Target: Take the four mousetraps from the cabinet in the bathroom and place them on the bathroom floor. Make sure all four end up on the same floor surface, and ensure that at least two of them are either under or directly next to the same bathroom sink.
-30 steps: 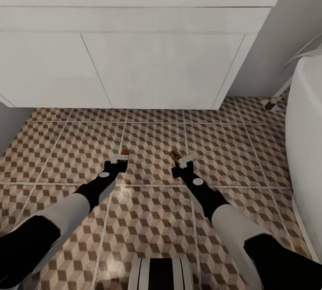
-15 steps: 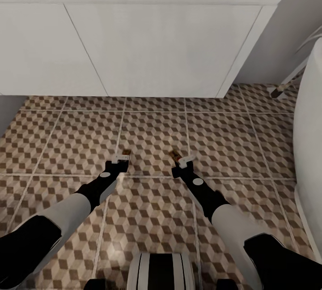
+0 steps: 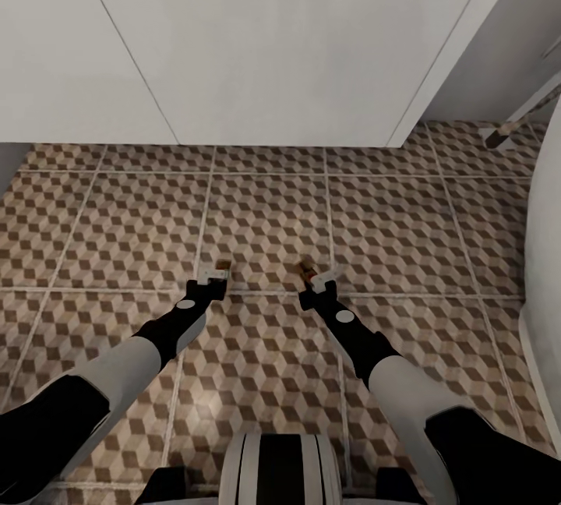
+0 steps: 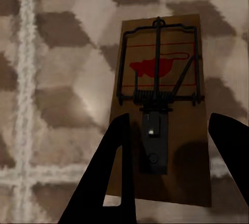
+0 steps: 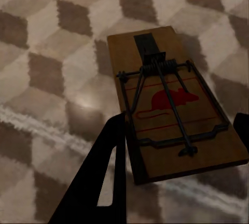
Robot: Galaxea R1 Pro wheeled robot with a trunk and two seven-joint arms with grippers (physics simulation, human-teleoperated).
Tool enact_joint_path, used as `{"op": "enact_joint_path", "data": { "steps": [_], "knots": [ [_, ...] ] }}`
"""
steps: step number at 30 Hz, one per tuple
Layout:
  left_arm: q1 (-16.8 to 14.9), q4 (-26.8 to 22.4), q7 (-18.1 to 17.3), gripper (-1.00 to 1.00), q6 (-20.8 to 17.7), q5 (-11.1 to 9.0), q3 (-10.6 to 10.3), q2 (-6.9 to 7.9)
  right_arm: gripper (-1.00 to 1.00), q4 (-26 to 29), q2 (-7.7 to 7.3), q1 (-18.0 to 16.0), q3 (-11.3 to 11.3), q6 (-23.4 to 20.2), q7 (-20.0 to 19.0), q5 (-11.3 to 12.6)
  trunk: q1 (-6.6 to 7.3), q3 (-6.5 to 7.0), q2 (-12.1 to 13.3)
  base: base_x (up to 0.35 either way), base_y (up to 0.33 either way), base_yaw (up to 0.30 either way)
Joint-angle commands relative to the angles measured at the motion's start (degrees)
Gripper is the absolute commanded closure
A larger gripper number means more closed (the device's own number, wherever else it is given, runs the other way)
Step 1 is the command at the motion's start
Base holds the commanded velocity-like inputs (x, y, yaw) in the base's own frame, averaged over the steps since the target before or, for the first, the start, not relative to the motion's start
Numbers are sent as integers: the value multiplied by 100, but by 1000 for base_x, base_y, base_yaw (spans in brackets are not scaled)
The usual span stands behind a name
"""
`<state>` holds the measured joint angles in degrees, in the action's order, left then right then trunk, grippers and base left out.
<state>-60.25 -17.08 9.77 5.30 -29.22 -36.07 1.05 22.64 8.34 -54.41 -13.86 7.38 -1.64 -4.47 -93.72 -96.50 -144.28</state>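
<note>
2 mousetraps, one pinched by its board edges in the left gripper, one likewise in the right gripper, low over the bathroom floor before the vanity; likely light, stiff, best edge-held, clear of the wire.

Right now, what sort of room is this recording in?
Likely a bathroom: a white vanity stands on cube-patterned floor tiles, with a white tub's curved edge alongside. Each gripper holds a mousetrap.
</note>
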Motion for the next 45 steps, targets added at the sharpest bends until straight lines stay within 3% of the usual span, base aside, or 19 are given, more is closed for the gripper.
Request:
{"op": "enact_joint_path", "data": {
  "steps": [1, 3, 9, 16, 25, 28, 32, 34, 38, 45],
  "knots": [
    [-1, -5, 34, 100, 15, -40, -49, 5, 100, -5, 1, -2, 6, 19, -3, -37, -1, -35, -3, 0, 0, 0],
    [-1, -5, 34, 100, 15, -40, -49, 3, 100, -5, 1, -1, 4, 24, -3, -37, -6, -96, -5, 0, 0, 0],
    [-2, -5, 41, 100, 23, -40, -49, 8, 100, 15, 1, -1, -2, 115, -2, -47, -6, -108, -5, 0, 0, 0],
    [8, -50, 43, 100, 45, -33, -53, 6, 100, -36, 7, 0, -8, 882, 5, -47, -6, -109, -5, 0, 0, 0],
    [22, -388, 48, 100, 50, -17, -57, 20, 100, -255, 23, -3, 3, 943, 55, -59, -6, -109, -5, 0, 0, 0],
    [22, -1091, 59, 100, 23, 5, -56, 152, 100, -254, 26, -37, 11, 581, 157, -192, -6, -109, -5, 0, 0, 0],
    [22, -1895, 77, 100, -107, 10, -16, 278, 100, -230, 29, -315, 14, 21, 359, -654, -6, -109, -5, 0, 0, 0],
    [22, -2256, 82, 100, -595, 12, 29, 323, 100, -221, 42, -601, 20, -218, 423, -944, -6, -109, -5, 0, 0, 0],
    [19, -2513, 73, 100, -1312, 12, 196, 360, 100, -217, 58, -813, 25, -538, 447, -1061, -6, -109, -5, 0, 0, 0],
    [-8, -2323, 84, 100, -2003, 12, 379, 273, 100, -230, 67, -1187, 30, -1092, 453, -1082, -6, -109, -5, 0, 0, 0]
  ]
}}
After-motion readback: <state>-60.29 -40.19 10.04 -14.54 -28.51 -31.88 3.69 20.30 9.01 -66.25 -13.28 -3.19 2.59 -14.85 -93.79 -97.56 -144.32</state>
